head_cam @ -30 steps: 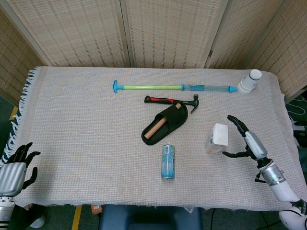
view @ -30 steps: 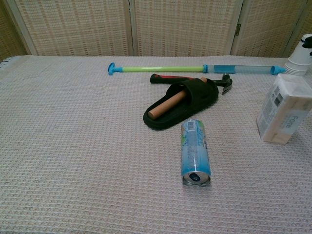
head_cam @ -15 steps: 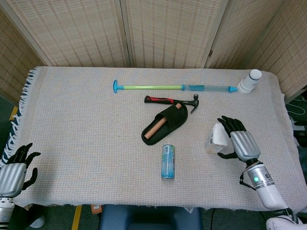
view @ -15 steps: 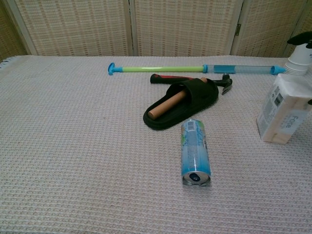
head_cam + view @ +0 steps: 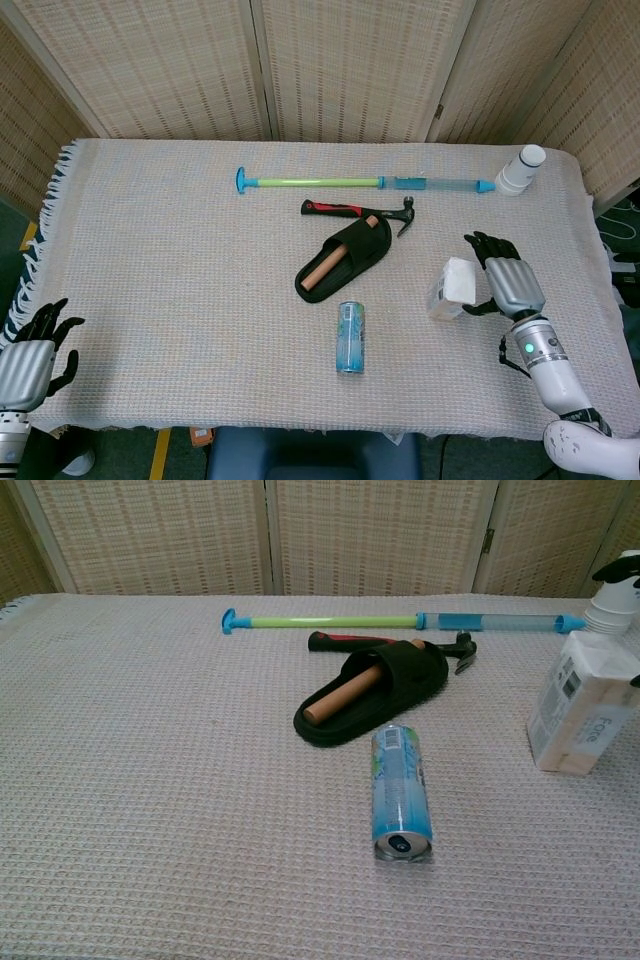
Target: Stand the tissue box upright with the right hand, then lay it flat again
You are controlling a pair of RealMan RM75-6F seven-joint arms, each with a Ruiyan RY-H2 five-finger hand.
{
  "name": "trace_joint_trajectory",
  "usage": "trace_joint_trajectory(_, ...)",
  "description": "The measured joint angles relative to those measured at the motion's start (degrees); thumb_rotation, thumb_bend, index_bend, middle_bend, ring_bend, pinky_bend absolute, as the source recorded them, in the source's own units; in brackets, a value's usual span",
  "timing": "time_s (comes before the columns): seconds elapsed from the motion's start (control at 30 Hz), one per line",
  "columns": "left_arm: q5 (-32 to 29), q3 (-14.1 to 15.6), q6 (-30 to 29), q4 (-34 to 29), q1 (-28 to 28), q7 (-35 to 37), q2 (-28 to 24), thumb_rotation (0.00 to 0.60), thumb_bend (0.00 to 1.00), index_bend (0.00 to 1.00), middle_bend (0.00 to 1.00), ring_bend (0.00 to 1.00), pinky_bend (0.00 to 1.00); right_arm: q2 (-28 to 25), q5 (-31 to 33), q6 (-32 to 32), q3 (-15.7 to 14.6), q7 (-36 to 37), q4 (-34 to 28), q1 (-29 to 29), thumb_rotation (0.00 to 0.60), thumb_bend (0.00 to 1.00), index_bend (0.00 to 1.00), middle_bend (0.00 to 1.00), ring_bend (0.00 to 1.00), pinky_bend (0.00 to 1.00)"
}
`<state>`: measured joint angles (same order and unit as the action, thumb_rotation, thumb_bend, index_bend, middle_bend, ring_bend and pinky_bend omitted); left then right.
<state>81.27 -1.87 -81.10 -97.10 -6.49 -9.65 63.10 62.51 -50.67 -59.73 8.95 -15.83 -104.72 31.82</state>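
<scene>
Tissue box, the white upright paper one, stands right of the table's middle, your right hand open just beside it at 3 o'clock, so a hard push could knock it over.

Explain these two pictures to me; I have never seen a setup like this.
This is a two-armed robot at a cloth-covered table. One picture looks down from its head, the other looks forward from its chest. The right robot hand is beside the upright tissue box, fingers at its side; it is not gripping it. The left robot hand rests idle at the table's near corner. Also lying there: a drink can, a black slipper with a wooden rod inside, a hammer, a long green-and-blue tube, and a white bottle.
</scene>
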Motion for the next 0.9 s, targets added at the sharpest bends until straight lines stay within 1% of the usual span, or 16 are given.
trace_joint_trajectory(0.2,-0.2,0.0,0.2,0.2,0.0,0.1,0.1,0.6,0.53,0.25,0.0,0.0,0.19,0.9,3.0,1.6,0.6,-1.4,1.7,1.6,0.6,0.06,0.0,0.07,0.14,0.0)
trace_joint_trajectory(0.3,-0.2,-0.1,0.2,0.3,-0.1,0.2,0.1,0.6,0.53,0.25,0.0,0.0,0.2,1.4,4.6,1.9,0.7,-2.7,2.3,2.4,0.6,0.06,0.04,0.1,0.17,0.0)
trace_joint_trajectory(0.4,-0.2,-0.1,0.2,0.3,-0.1,0.2,0.1,0.6,0.53,0.25,0.0,0.0,0.2,1.9,6.0,1.8,0.8,-3.9,2.6,3.0,0.6,0.06,0.1,0.13,0.21,0.0)
trace_joint_trajectory(0.53,-0.3,-0.1,0.3,0.4,-0.1,0.2,0.1,0.6,0.53,0.25,0.0,0.0,0.2,2.2,6.6,1.6,0.7,-4.6,2.7,3.4,0.6,0.06,0.14,0.17,0.24,0.0)
trace_joint_trajectory(0.67,-0.3,0.0,0.4,0.4,-0.1,0.1,0.1,0.6,0.53,0.25,0.0,0.0,0.2,2.5,7.4,1.2,0.6,-5.2,2.8,3.5,0.6,0.06,0.19,0.19,0.25,0.0)
trace_joint_trajectory(0.9,-0.3,0.0,0.3,0.3,-0.1,0.0,0.1,0.6,0.53,0.25,0.0,0.0,0.2,3.3,9.2,0.8,0.3,-6.5,3.5,3.9,0.6,0.06,0.2,0.21,0.27,0.0)
